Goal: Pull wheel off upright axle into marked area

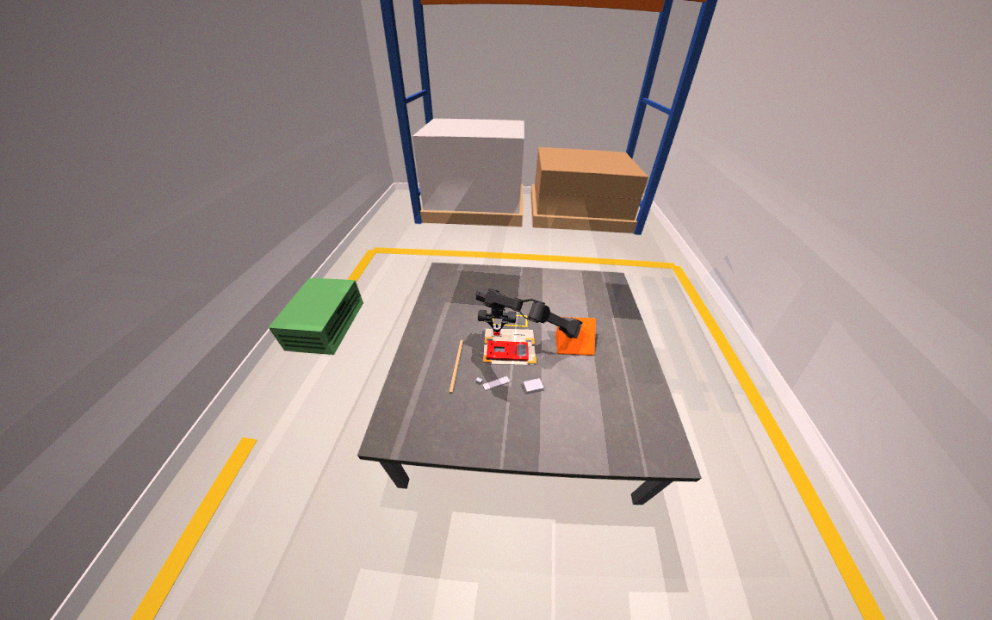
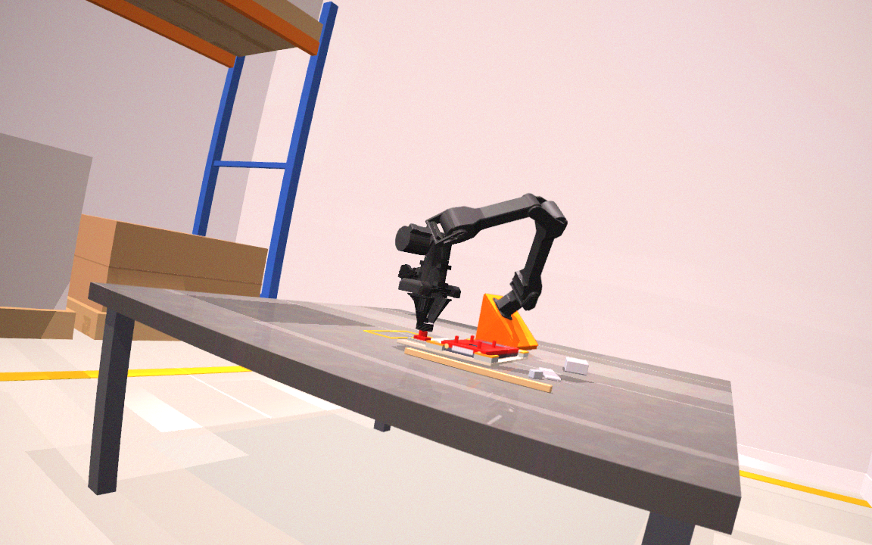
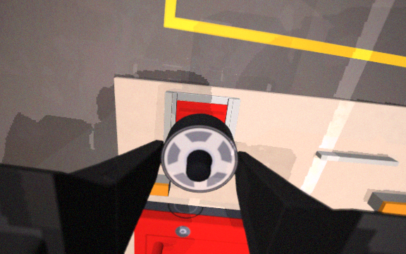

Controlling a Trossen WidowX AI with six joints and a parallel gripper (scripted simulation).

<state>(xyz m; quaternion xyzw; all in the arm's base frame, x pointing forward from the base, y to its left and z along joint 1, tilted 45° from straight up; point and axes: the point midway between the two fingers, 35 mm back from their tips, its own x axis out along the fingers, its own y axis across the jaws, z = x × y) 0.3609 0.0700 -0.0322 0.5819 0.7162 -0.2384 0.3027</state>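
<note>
The gripper [image 3: 199, 166] points straight down and is closed onto the wheel [image 3: 199, 163], one dark finger [image 3: 136, 166] pressed to its left rim and the other to its right, so the wheel sits squarely between the tips. The wheel shows its pale spoked face upward with the dark axle [image 3: 198, 168] in its hub; it looks to be still seated on the axle, though from the wrist view alone I cannot be sure how high it sits.

Beneath the wheel is a small red block in a grey frame [image 3: 201, 106], set on a beige board [image 3: 294, 130]. Nearer the gripper's base, the red plate [image 3: 189, 229] lies on the same board. Beyond the board's far edge runs the yellow outline of the marked area [image 3: 277, 39], just beside the board and apart from the wheel.

From the side, the arm [image 2: 493, 216] arches over from its orange base [image 2: 496, 322] and comes down on the board's end toward the back edge of the counter [image 2: 290, 352]. All this stands near the middle of the counter, somewhat toward the back edge. A thin wooden strip [image 1: 455, 366] lies on the side toward the left edge, and small white blocks [image 1: 515, 383] toward the front edge.
</note>
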